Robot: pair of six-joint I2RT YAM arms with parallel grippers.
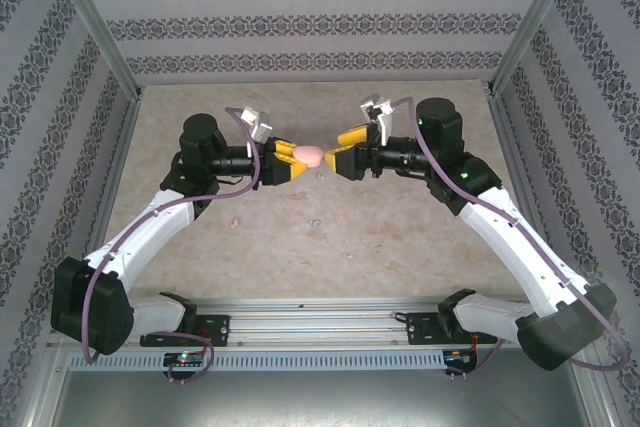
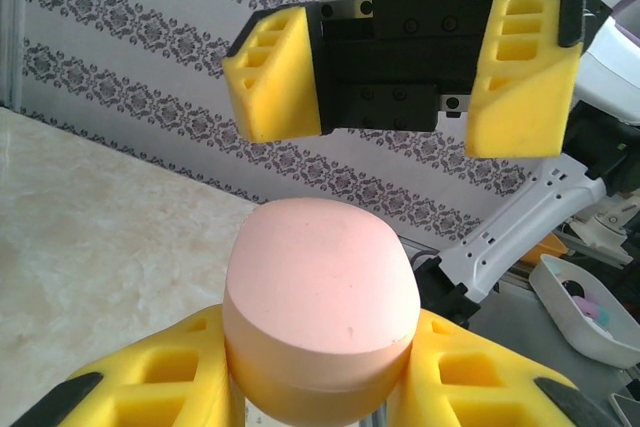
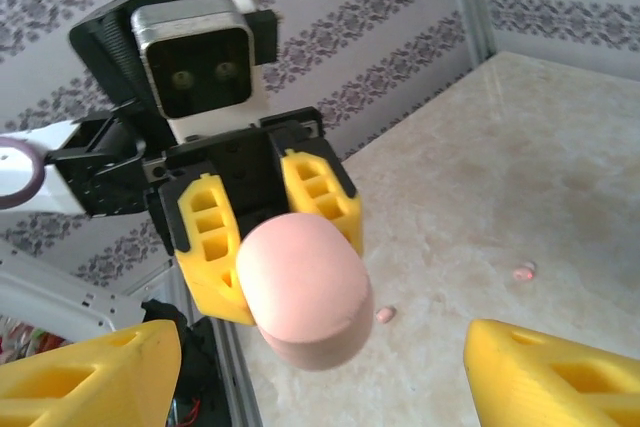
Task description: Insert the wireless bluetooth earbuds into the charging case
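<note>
The left gripper [image 1: 290,159] has its jaws clamped on the pink oval charging case [image 1: 309,155], held up off the surface [image 1: 400,237]. Facing it, just beside the case, is the right gripper [image 1: 343,149] — jaws spread wide, holding nothing. Below, loose on the surface, lie a pinkish earbud [image 1: 233,218] and a pale earbud [image 1: 315,219].

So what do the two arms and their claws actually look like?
The left arm and right arm have white links, black joints and a purple cable each. The left gripper and right gripper are black blocks with two yellow, slotted wedge fingers. A boxy camera tops each wrist.
</note>
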